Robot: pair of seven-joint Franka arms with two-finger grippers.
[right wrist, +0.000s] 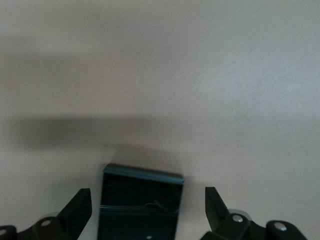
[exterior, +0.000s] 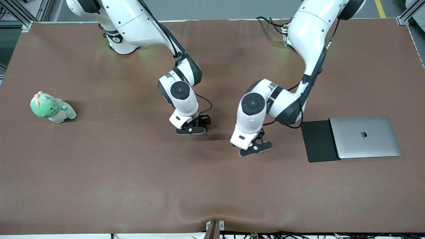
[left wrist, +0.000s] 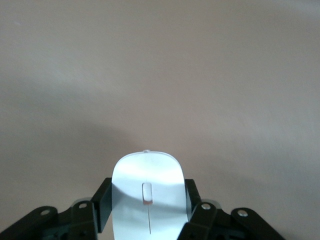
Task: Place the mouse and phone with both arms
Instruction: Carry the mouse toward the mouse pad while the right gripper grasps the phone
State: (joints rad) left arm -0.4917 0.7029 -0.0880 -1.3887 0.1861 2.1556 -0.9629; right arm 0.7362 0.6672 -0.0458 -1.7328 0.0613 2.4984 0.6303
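Brown table (exterior: 99, 172), left hand (left wrist: 148, 210) clasps mouse (left wrist: 147, 195), phone (right wrist: 141, 205) between spread right hand (right wrist: 148, 210)

No readable text; only an apple logo on the closed laptop's (exterior: 365, 136) lid.

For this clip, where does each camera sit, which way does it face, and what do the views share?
Front view: high across the table, facing both arms; laptop, pad, plush toy.
Left wrist view: on the left arm, looking down past the left pincer closed on the mouse.
Right wrist view: on the right arm; right pincer open around the phone.
Shared: both pincers, left, right, over brown tabletop.
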